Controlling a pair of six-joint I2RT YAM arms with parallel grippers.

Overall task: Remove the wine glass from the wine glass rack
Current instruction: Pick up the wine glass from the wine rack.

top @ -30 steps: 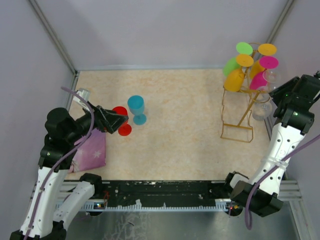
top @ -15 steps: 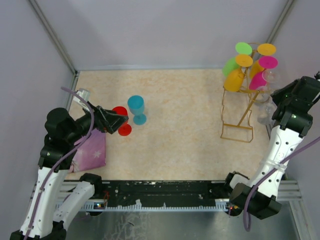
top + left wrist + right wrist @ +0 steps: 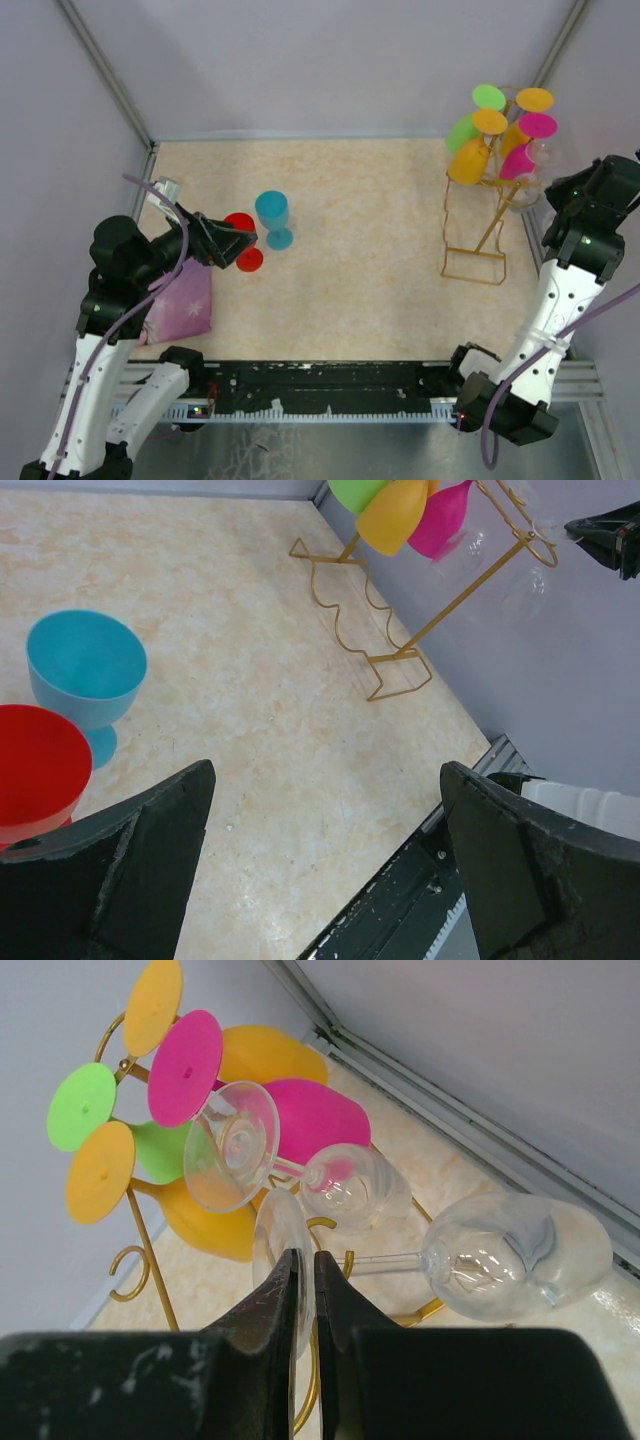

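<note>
Grip is the news: your right claw (image 3: 305,1257) has gone from part open to almost shut over the last second, and the wrist view shows its fingers pinching the rim of the foot of a clear glass (image 3: 515,1255). From above, that arm has also shifted slightly. I judge the grasp made and the lift-off not yet begun.

You find the glass at the near right end of the rack (image 3: 154,1260). Its stem runs sideways from the claw to the bowl, and a gold loop of the rack shows just behind the pinched foot. You cannot tell from these views whether the foot is still on the rails, so treat it as hooked.

Your left claw (image 3: 322,780) hangs wide and holds nothing, above the red cup (image 3: 35,770) and blue cup (image 3: 85,670), well apart from the rack.

Mind the edges. A second clear glass (image 3: 345,1185) hangs just beside yours, and their feet overlap in the wrist view, so a sideways swing would likely knock it. The pink (image 3: 310,1115), orange (image 3: 215,1220) and green (image 3: 165,1150) glasses crowd behind. The right wall stands close to the arm, so you have little room that way.

Open table lies left of the rack, toward the middle. You probably need to draw the foot out past the looped rail end first, then carry the glass to that open ground. The pinch is only on a thin rim, so the glass may swivel if you hurry.
</note>
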